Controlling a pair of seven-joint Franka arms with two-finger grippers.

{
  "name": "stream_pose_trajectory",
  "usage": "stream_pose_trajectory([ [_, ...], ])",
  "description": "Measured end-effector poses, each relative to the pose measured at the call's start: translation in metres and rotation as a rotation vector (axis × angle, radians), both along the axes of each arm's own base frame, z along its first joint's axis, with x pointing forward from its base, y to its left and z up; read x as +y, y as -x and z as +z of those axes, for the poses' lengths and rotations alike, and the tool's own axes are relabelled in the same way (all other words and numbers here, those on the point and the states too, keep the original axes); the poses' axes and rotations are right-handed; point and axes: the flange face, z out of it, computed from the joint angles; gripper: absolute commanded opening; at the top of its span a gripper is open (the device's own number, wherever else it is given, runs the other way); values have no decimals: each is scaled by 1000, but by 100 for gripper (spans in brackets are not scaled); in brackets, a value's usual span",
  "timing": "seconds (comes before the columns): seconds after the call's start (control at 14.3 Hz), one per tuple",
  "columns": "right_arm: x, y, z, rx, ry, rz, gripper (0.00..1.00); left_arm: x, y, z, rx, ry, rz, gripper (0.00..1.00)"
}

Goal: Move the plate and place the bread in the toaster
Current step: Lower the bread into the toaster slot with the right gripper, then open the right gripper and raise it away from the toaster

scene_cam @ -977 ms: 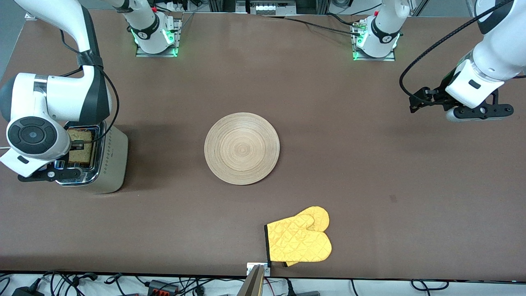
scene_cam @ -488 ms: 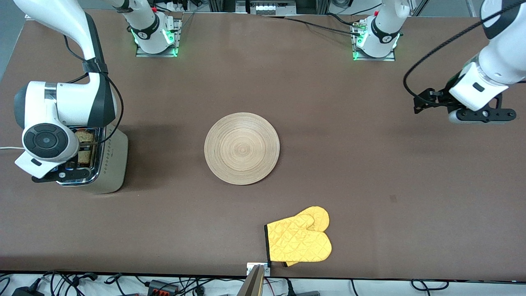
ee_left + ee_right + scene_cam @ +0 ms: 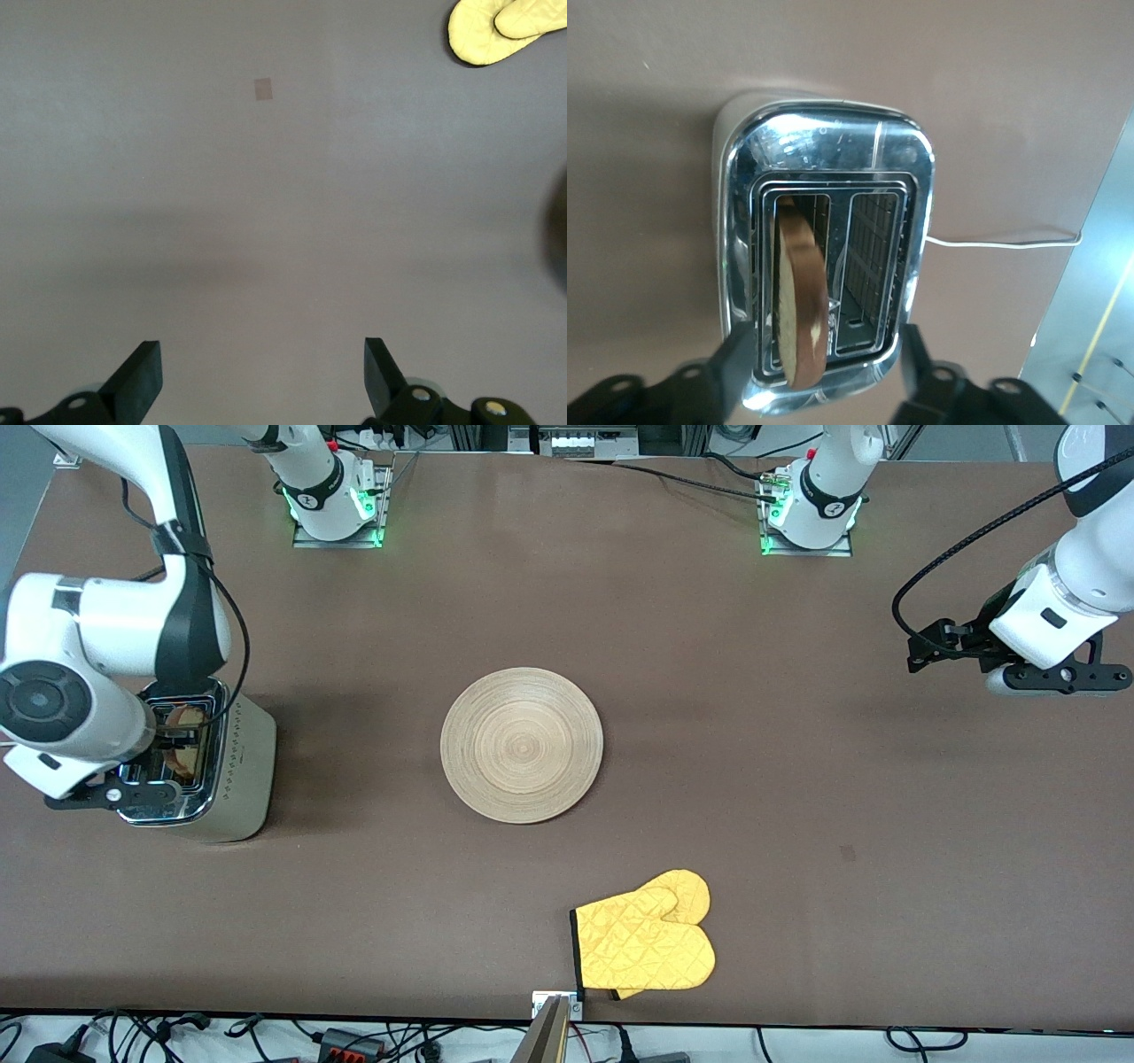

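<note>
The toaster (image 3: pixel 241 775) stands at the right arm's end of the table. The bread (image 3: pixel 184 715) stands on edge in one slot, its crust showing above the chrome top. In the right wrist view the bread (image 3: pixel 801 301) sits in the toaster (image 3: pixel 824 155) slot, the other slot empty. My right gripper (image 3: pixel 826 356) is open above the toaster, fingers either side of the bread and not touching it; the front view shows it (image 3: pixel 168 735) over the toaster. The plate (image 3: pixel 522 745) lies bare at the table's middle. My left gripper (image 3: pixel 259 365) is open and empty, up over bare table at the left arm's end (image 3: pixel 1045 677).
A yellow oven mitt (image 3: pixel 644 943) lies near the table's front edge, nearer to the front camera than the plate; it also shows in the left wrist view (image 3: pixel 500 31). The toaster's white cord (image 3: pixel 1001 239) runs off toward the table's edge.
The bread has sunk into the toaster slot and my right gripper has let go. My left arm has drifted farther toward its end of the table.
</note>
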Motion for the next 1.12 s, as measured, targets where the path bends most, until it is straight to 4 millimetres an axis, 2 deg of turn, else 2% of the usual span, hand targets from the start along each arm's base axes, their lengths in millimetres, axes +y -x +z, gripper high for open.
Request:
stream_pose_trajectory([
  [0.14,6,6,29,-50,-105,-22,100,2,-3,0,-9,1,4,100],
  [0.28,10,12,60,-93,-203,-48,100,15,-3,13,-24,1,26,100],
  [0.42,9,15,81,-117,-253,-65,100,27,2,28,-29,8,49,100],
  [0.56,4,15,89,-131,-294,-87,100,30,4,41,-52,11,52,100],
  [0.84,-18,14,89,-141,-410,-162,100,31,4,53,-75,11,52,100],
  [1.12,-17,12,99,-169,-422,-157,100,31,16,76,-83,13,40,100],
])
